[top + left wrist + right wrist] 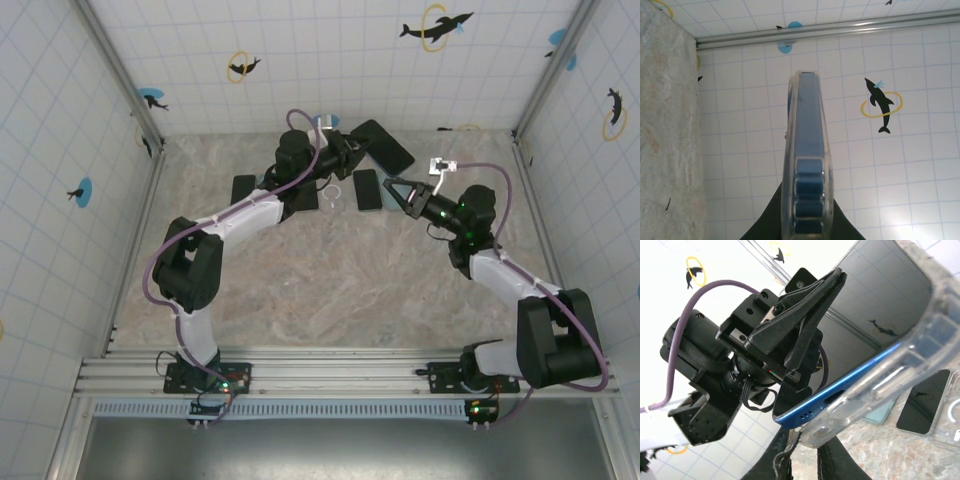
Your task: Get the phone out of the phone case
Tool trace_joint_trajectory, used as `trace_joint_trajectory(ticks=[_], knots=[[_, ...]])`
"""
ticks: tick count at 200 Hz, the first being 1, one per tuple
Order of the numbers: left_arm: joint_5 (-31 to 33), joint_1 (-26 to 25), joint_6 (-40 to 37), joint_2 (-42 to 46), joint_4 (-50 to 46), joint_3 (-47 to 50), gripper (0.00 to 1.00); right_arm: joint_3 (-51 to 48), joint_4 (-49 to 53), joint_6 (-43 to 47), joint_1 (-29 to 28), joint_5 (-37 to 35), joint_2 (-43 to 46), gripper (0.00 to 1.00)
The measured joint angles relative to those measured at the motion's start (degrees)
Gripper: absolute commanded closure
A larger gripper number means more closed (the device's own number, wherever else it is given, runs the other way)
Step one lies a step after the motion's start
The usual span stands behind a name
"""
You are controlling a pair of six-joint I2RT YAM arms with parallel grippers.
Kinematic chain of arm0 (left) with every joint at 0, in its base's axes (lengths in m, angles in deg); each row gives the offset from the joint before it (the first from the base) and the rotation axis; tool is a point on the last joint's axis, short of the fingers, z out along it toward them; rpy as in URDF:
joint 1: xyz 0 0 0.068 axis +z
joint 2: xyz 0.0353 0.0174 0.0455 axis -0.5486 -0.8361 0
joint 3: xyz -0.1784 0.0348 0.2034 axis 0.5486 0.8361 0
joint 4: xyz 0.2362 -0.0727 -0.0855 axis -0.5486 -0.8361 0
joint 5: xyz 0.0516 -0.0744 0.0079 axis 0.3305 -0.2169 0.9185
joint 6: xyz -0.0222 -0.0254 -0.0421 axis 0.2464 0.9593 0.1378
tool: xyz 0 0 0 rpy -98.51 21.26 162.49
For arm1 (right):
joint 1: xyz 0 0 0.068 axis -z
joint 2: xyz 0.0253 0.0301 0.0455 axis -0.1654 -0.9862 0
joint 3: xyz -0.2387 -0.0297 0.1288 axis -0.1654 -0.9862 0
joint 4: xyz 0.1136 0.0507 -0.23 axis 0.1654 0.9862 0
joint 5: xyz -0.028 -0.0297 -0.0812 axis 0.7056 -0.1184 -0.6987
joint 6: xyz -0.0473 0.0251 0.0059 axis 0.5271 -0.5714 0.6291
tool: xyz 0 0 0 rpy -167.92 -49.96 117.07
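Note:
My left gripper (pixel 345 150) is raised at the back of the table, shut on the phone (pixel 385 147). In the left wrist view the phone (pixel 809 115) stands edge-on between the fingers, blue with the clear phone case (pixel 788 165) around it. In the right wrist view the left gripper (pixel 805 325) clamps the dark-screened phone (pixel 875 305). The phone's blue bottom edge has lifted out of the case (pixel 900 375) at the near corner. That case corner sits right at the tips of my right gripper (pixel 812 460) (pixel 388 184), whose jaws stand narrowly apart; a grip is unclear.
A black phone (pixel 367 190) (pixel 925 402) and a clear case with a white ring (pixel 331 192) (pixel 952 412) lie on the marble table under the held phone. Another dark phone (pixel 243 190) lies left of the left arm. Tiled walls close in the back and sides.

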Motion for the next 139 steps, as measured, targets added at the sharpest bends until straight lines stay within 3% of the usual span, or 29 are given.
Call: trace_joint_trajectory(ticks=[49,93,139], knots=[[-3.08,0.26,-5.07,0.85,-0.11,-0.37,1.0,0.0,1.6,1.49,1.29,0.94,1.18,0.58],[-8.48,0.92,-15.06,2.64,-4.02,-2.1,1.0,0.13,9.6,10.34,2.95,3.96,4.9,0.41],[-16.81,3.48,-26.86,6.23,-6.29,-1.64,1.0,5.6,27.21,27.58,6.12,8.85,5.75,0.41]])
